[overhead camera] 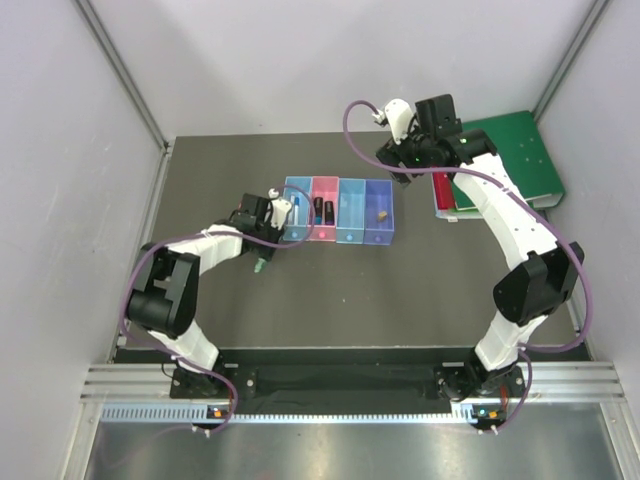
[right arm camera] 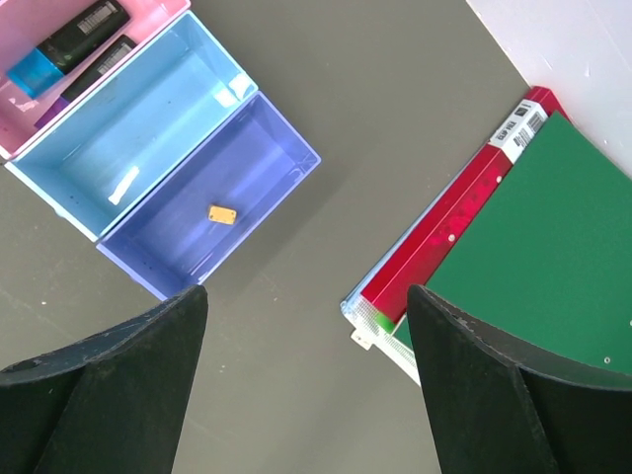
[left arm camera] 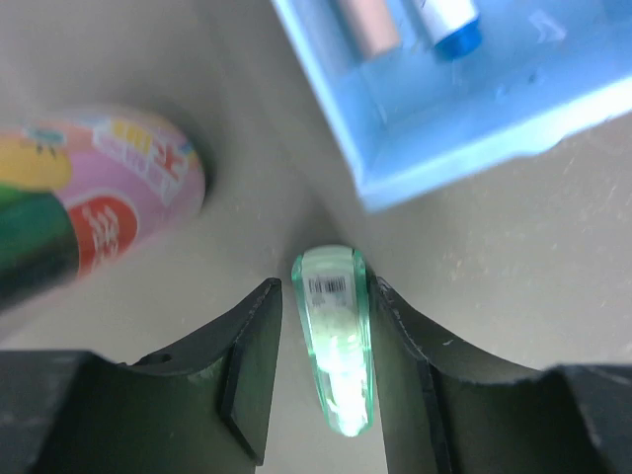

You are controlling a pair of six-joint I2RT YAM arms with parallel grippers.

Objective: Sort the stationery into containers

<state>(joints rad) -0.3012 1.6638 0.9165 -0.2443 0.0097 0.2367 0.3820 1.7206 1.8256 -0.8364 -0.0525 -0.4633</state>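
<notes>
The pale green marker (left arm camera: 334, 336) lies between the fingers of my left gripper (left arm camera: 326, 291). The right finger touches it and a gap shows at the left finger, so the jaws are open around it. In the top view the marker (overhead camera: 260, 265) pokes out below my left gripper (overhead camera: 264, 238), just left of the containers (overhead camera: 340, 238). The pink-capped little bottle (left arm camera: 109, 193) lies close by on the left. The first light blue bin (left arm camera: 474, 109) holds the blue-white pen (left arm camera: 449, 20). The pink bin holds dark markers (right arm camera: 74, 39). The violet bin holds the tan nub (right arm camera: 222, 214). My right gripper (right arm camera: 306, 296) is open and empty, high above the table.
The green binder (right arm camera: 533, 267) lies on the red folder (right arm camera: 454, 237) at the right, next to the violet bin (right arm camera: 286, 148). The second light blue bin (right arm camera: 138, 138) shows nothing inside. White walls enclose the table on three sides.
</notes>
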